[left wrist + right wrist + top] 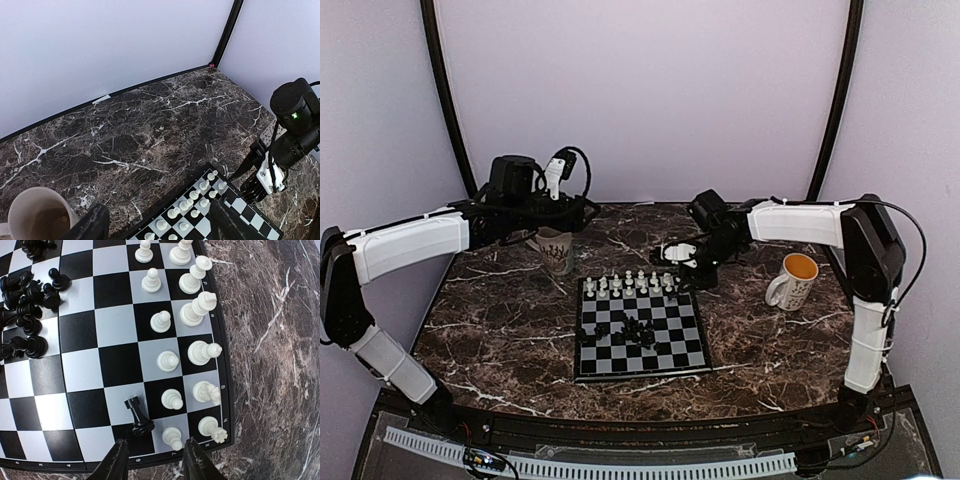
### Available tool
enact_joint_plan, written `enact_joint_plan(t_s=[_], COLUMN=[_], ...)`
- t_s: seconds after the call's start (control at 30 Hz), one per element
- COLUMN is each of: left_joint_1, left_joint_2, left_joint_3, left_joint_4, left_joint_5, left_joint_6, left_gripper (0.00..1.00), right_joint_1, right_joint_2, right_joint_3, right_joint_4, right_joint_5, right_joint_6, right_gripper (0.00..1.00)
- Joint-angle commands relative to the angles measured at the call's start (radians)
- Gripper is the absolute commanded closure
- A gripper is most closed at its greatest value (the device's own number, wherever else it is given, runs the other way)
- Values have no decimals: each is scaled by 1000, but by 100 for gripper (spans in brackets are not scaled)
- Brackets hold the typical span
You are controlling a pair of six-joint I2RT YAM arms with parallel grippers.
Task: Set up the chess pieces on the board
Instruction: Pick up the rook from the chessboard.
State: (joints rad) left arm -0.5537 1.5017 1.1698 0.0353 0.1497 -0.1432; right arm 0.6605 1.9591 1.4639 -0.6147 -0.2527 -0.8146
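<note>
The board (692, 352) lies mid-table. White chess pieces (630, 283) stand in two rows along its far edge. Black chess pieces (625, 330) lie heaped near its middle. My right gripper (695, 272) hovers at the board's far right corner. In the right wrist view it (156, 462) is open and empty. A black rook (137, 417) lies on its side just ahead of its left finger, and a white pawn (172, 437) stands between the fingers. The black heap (25, 295) is at upper left. My left gripper (588, 212) is open and empty beyond the board's far left corner, above bare tabletop (160, 230).
A patterned mug (555, 250) stands by the left gripper and shows in the left wrist view (37, 217). A white mug with an orange inside (795, 280) stands right of the board. Curtain walls close the back and sides.
</note>
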Motion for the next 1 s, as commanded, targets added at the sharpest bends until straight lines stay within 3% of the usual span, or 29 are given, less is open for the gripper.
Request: enact_joint_plan(t_s=[0.0,0.97], left_joint_1=[3,3], left_joint_2=[-10,28], left_joint_3=[-4,2], left_joint_4=[5,-8], left_joint_5=[19,25], left_joint_6=[-3,-10], left_gripper=[29,29], right_joint_1=[1,4], right_joint_2=[56,152], right_joint_3=[86,142], right_joint_4=[-73,-163], right_joint_5=[-44,-65], right_joint_6=[-35,-70], right_gripper=[61,62])
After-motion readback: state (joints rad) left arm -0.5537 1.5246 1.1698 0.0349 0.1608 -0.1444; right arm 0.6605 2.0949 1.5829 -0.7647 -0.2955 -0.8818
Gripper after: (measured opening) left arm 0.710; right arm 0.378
